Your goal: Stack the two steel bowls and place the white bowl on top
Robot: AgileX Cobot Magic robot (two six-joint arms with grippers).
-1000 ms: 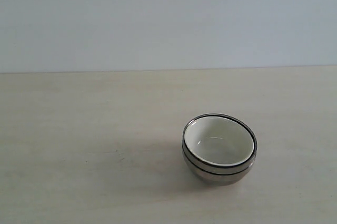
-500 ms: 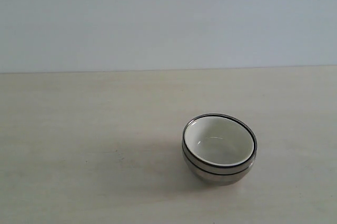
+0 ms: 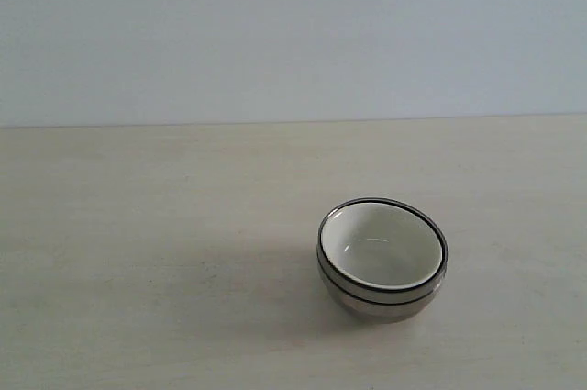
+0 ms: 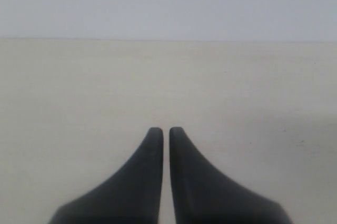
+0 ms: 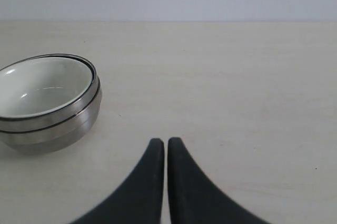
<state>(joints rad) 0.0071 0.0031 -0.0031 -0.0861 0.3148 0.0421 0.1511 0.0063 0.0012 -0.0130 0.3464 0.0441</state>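
We see the finished stack standing on the pale wooden table [image 3: 138, 225], right of centre and toward the near edge in the exterior view. The two steel bowls [image 3: 378, 306] are nested one inside the other. The white bowl [image 3: 381, 248] sits upright in the upper one, its rim just inside the steel rim. Through the right wrist camera, the right gripper [image 5: 161, 143] hangs above the tabletop with its jaws together, near the stack but not touching it. The left gripper [image 4: 164, 131] hovers over the table, its jaws likewise together.
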